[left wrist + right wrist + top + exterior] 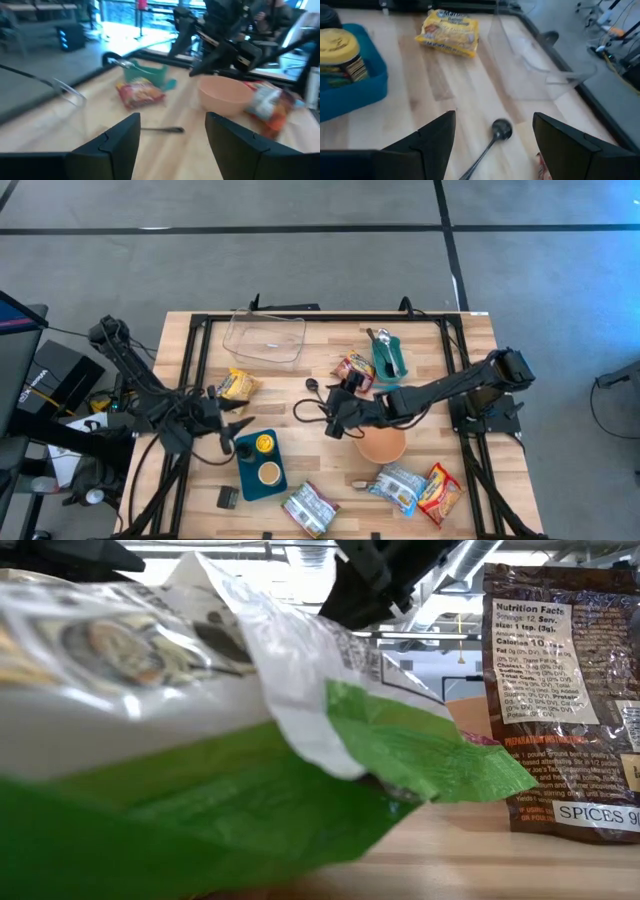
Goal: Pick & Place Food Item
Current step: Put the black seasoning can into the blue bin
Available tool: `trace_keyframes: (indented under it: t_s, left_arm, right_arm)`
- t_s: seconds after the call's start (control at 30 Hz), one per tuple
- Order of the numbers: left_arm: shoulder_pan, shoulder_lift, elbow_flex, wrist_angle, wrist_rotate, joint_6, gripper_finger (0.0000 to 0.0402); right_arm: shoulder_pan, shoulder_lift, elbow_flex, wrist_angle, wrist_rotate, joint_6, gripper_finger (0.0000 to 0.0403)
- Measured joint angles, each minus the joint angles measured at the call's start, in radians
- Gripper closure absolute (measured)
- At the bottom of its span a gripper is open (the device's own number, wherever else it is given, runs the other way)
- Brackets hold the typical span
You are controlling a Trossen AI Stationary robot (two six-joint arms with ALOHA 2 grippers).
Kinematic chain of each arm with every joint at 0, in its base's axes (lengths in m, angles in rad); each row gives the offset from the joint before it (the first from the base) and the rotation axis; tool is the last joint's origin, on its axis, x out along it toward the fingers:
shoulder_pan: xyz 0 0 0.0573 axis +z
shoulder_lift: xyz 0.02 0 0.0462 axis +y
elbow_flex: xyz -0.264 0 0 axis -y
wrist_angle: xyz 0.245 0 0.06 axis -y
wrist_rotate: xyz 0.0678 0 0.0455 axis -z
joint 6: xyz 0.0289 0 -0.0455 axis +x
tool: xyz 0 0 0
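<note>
Both grippers hang open and empty over the table, the left one over its left part and the right one near the middle. My left gripper (238, 434) (172, 122) is just off the far left corner of the blue tray (262, 465), fingers pointing toward the table's right. My right gripper (325, 418) (495, 122) is left of the peach bowl (382, 445), fingers pointing toward the table's left, above a black spoon (497, 131) lying flat on the wood. A yellow food packet (238, 385) (447, 32) lies flat left of centre. A red food packet (355, 370) (142, 92) lies beside the teal tray (388, 355).
A clear plastic container (265, 338) stands at the far left. The blue tray holds a yellow-lidded can (340, 52). Three food packets (310, 508) (400, 485) (440, 492) lie near the front edge. A green-white packet (200, 740) and a brown spice packet (565, 690) fill the low view.
</note>
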Motion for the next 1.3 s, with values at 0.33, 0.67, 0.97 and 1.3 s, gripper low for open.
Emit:
trace_keyframes:
  t_s: [0.33, 0.67, 0.97, 1.3]
  left_arm:
    - [0.215, 0.000, 0.000, 0.130, -0.003, 0.224, 0.0194]
    - [0.386, -0.028, 0.072, 0.147, 0.319, 0.213, 0.0211]
    - [0.337, -0.026, 0.181, 0.018, 0.532, 0.061, 0.0244]
    - [0.201, 0.014, 0.257, -0.089, 0.635, -0.252, 0.0283]
  right_arm:
    - [-0.111, 0.000, 0.000, 0.051, -0.015, -0.123, 0.0143]
    - [-0.187, 0.000, 0.000, 0.002, -0.108, -0.123, 0.0143]
    - [-0.188, 0.000, 0.000, -0.004, -0.109, -0.084, 0.0143]
    - [-0.198, 0.000, 0.000, 0.014, -0.109, -0.060, 0.0143]
